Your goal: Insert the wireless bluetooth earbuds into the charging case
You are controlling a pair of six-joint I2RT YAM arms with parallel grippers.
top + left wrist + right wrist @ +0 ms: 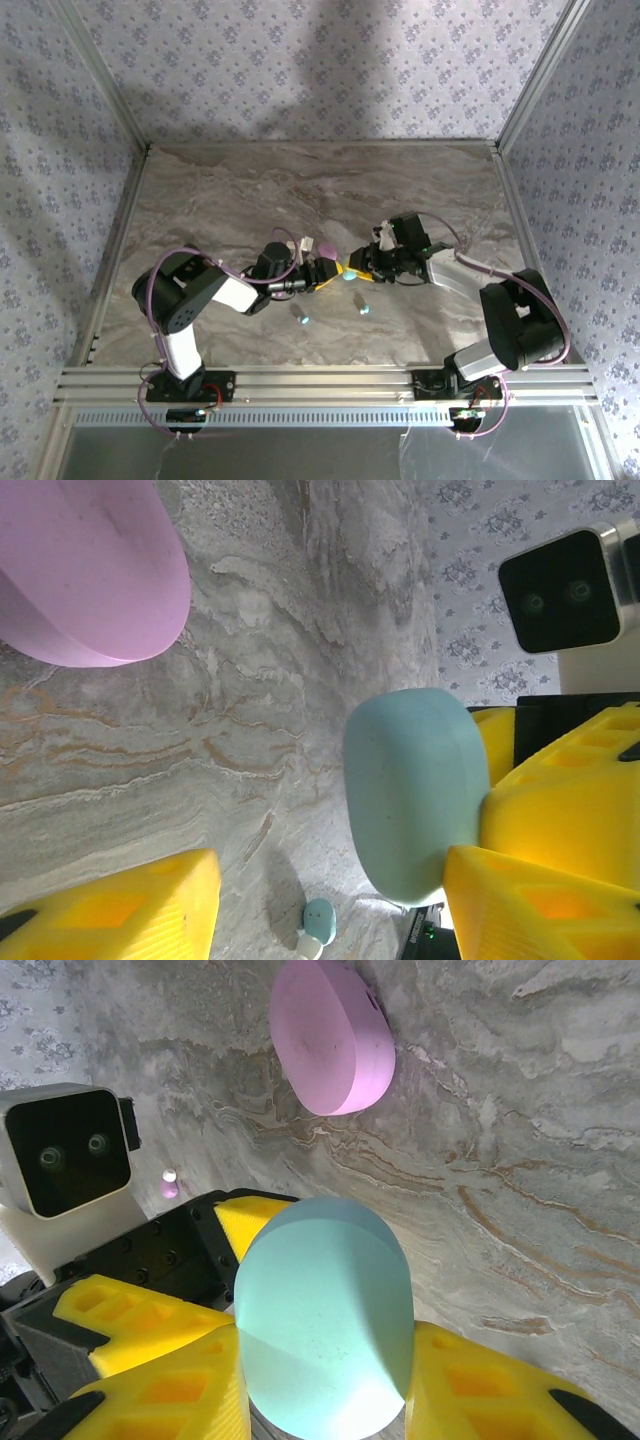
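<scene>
In the middle of the table (250,190), the right gripper (325,1360) squeezes the teal case (325,1330) between its yellow fingers, and the case looks closed. The left gripper (325,880) stands wide, one finger right by the case, holding nothing. Two teal earbuds (303,319) lie on the table near the arms, not in any case. I think the job now is opening the lid, which needs a gentle, careful push at its edge. The pink case (330,1040) sits nearby. No words can be read.
</scene>
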